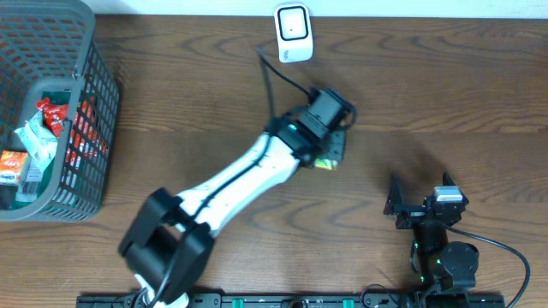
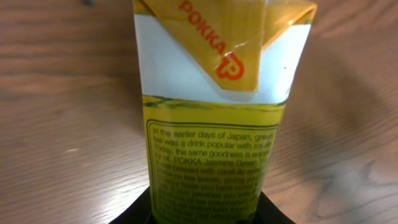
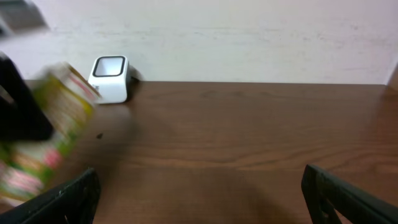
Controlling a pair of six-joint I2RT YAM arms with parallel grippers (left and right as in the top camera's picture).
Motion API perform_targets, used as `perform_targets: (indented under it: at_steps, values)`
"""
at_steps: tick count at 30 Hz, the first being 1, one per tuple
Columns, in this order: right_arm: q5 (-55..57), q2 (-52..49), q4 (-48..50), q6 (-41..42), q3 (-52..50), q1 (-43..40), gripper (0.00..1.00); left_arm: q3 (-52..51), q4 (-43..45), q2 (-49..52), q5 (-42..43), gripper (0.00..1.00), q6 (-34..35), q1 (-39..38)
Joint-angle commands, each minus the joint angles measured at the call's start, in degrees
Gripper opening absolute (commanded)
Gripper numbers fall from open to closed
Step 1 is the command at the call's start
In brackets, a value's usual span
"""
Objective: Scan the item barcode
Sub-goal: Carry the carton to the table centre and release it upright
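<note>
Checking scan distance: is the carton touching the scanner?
Apart. Overhead shows bare table between the scanner and the carton.

Overhead looks straight down. Left wrist sits close up; right wrist looks low across the table (image 3: pixel 249 137), sharing overhead's scanner (image 3: pixel 111 78).

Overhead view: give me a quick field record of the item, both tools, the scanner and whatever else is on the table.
item: Pokka green tea carton
held by: left tool, shut on it
target: white scanner at the far edge of the table, beyond the carton, not touching it
other arm: right tool open, empty, near its base
far left: grey basket with packets inside
</note>
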State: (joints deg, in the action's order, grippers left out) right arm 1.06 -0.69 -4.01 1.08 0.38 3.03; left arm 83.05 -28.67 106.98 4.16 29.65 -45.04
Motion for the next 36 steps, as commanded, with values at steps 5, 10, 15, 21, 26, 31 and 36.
perform_targets:
  at_steps: [5,10,15,21,26,31,36]
  values:
    - [-0.1,0.4,-0.2,0.2,-0.1,-0.3,0.99,1.6,6.4,5.8,-1.9,0.32,-1.5,-4.5]
    - [-0.1,0.4,-0.2,0.1,-0.1,-0.3,0.99,1.6,9.8,9.0,-2.1,0.32,-1.5,-6.4]
    - [-0.1,0.4,-0.2,0.2,-0.1,-0.3,0.99,1.6,10.8,11.3,-4.2,0.32,-1.5,-7.3]
    - [-0.1,0.4,-0.2,0.2,-0.1,-0.3,0.99,1.6,10.8,11.9,-4.2,0.59,-1.5,-7.5]
    - [-0.1,0.4,-0.2,0.2,-0.1,-0.3,0.99,1.6,10.8,11.8,-4.2,0.75,-1.5,-7.5]
    - [-0.1,0.4,-0.2,0.1,-0.1,-0.3,0.99,1.7,10.8,9.2,-4.2,0.78,-1.6,-7.3]
    - [-0.1,0.4,-0.2,0.1,-0.1,-0.3,0.99,2.0,9.1,3.5,-4.2,0.80,-1.6,-6.1]
